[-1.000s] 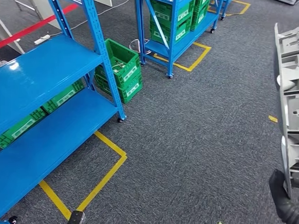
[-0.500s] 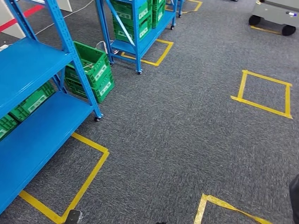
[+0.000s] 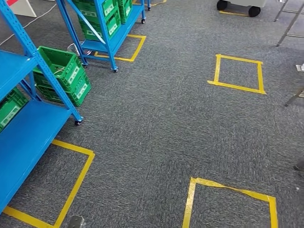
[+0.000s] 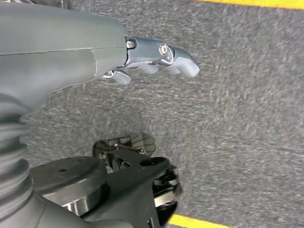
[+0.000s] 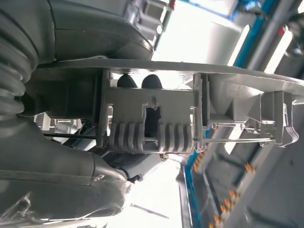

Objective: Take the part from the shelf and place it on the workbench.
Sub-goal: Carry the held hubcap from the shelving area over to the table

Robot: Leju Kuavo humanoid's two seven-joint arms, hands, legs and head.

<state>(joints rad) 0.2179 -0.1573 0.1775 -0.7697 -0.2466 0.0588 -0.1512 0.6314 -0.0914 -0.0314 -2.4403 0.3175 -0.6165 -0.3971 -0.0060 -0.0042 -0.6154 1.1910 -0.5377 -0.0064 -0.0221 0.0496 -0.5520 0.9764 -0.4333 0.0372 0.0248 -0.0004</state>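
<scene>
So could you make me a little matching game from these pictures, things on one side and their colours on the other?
Things:
1. shelf rack
2. crates
3. floor tape squares
4. part held in the right robot hand

Colours:
A. yellow
B. grey
C. blue
D. green

Pairs: 1-C, 2-D, 3-A, 4-B
</scene>
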